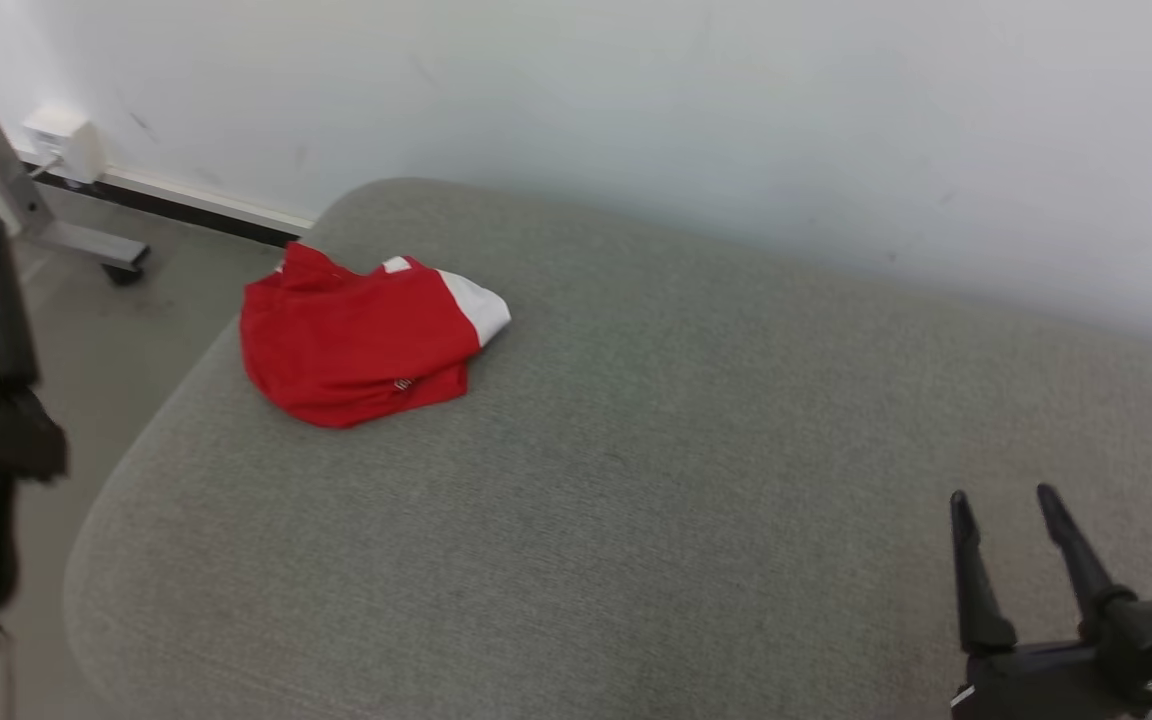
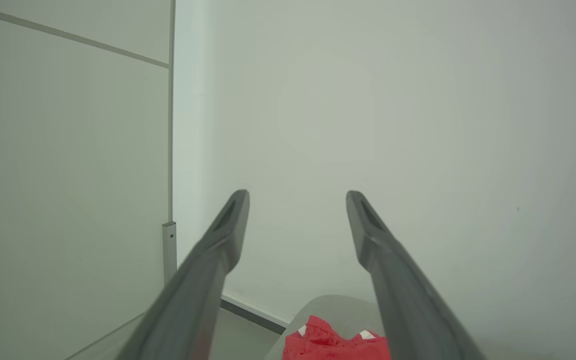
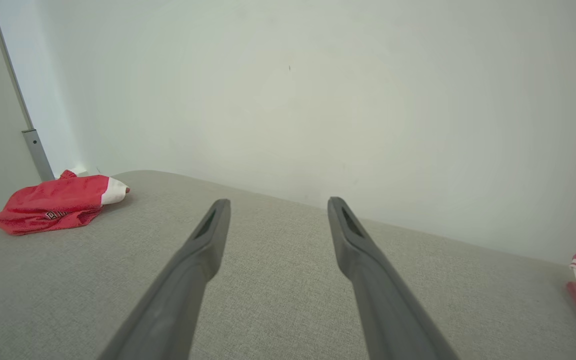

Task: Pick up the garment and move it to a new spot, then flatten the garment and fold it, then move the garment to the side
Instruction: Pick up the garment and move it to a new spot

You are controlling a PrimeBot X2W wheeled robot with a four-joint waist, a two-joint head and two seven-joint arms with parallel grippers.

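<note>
A white wall (image 1: 736, 100) is standing behind a wide grey cushion (image 1: 686, 470). The red garment (image 1: 356, 345), trimmed in white, is lying crumpled at the cushion's far left corner. The right pincer (image 1: 1001, 495) is hovering spread and empty at the near right. The left pincer (image 2: 298, 197) is hanging spread and empty near the left edge, apart from the garment.

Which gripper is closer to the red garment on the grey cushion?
The left gripper: the red garment lies at the far left corner of the cushion, while the right gripper is over its near right.
</note>
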